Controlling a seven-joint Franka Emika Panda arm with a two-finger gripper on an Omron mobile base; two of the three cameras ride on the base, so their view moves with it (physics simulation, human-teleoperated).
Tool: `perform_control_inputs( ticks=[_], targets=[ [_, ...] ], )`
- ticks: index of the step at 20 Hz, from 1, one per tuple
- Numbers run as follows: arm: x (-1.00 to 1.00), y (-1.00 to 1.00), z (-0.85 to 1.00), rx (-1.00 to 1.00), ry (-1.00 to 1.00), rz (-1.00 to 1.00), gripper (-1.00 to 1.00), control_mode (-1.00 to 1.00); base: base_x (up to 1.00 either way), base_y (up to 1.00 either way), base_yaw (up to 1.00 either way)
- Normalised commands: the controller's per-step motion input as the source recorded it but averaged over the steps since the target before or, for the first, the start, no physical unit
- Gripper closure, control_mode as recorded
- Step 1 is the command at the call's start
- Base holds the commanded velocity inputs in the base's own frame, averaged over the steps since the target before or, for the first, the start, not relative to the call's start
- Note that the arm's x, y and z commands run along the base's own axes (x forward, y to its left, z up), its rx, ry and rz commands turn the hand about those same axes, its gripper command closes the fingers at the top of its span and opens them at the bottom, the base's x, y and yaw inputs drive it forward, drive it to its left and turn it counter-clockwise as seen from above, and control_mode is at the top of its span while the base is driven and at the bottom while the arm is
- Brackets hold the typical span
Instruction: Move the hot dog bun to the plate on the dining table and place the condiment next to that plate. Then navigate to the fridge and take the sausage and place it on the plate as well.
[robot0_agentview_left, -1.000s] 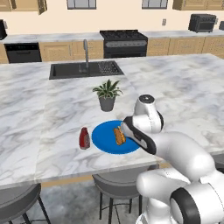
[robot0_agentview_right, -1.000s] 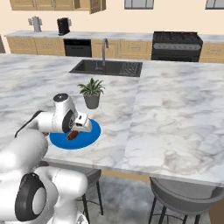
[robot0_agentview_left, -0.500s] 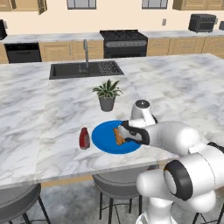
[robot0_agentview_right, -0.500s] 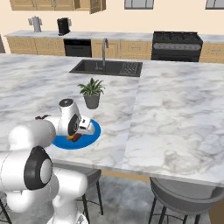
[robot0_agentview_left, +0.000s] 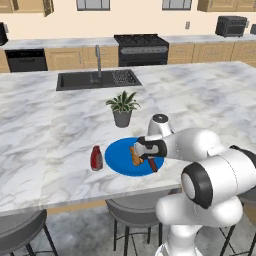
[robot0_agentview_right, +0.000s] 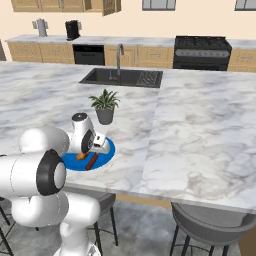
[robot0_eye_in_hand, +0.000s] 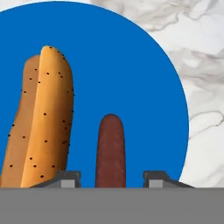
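No readable writing was seen; the sausage (robot0_eye_in_hand: 110, 151) was found lying on the blue plate (robot0_eye_in_hand: 131, 65) beside the hot dog bun (robot0_eye_in_hand: 41, 118), between the spread fingers of the gripper (robot0_eye_in_hand: 110, 178), untouched by either

Left base view: plate (robot0_agentview_left: 117, 157) sits centre frame on the counter (robot0_agentview_left: 60, 125), near its front edge. Bun (robot0_agentview_left: 134, 156) & sausage (robot0_agentview_left: 152, 164) lie on the plate, bun left of sausage, close together. Condiment (robot0_agentview_left: 96, 158) stands upright just left of the plate, off it. Plant (robot0_agentview_left: 122, 107) directly above the plate in frame, behind it. Sink (robot0_agentview_left: 97, 79) further up, upper centre; stove (robot0_agentview_left: 141, 48) above that at the back wall. Stool (robot0_agentview_left: 132, 212) below the plate, under the counter edge. Gripper (robot0_agentview_left: 144, 148) over the plate's right part, above bun & sausage.

Hand view: bun (robot0_eye_in_hand: 39, 118) left, sausage (robot0_eye_in_hand: 110, 151) centre bottom, side by side on the plate (robot0_eye_in_hand: 131, 65); sausage runs between the fingertips (robot0_eye_in_hand: 65, 179).
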Motion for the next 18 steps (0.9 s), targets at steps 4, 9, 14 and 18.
perform_control_inputs(
  ticks=[4, 9, 14, 18],
  targets=[
    [0.00, 0.01, 0.00, 0.01, -0.01, 0.00, -1.00, -1.00, 0.00, 0.00, 0.00],
    [-0.16, 0.00, 0.34, 0.00, -0.02, 0.00, -1.00, -1.00, 0.00, 0.00, 0.00],
    [-0.33, 0.00, 0.52, 0.01, -0.07, 0.00, -1.00, -1.00, 0.00, 0.00, 0.00],
    [-0.49, 0.00, 0.55, 0.01, -0.06, 0.00, -1.00, -1.00, 0.00, 0.00, 0.00]
  ],
)
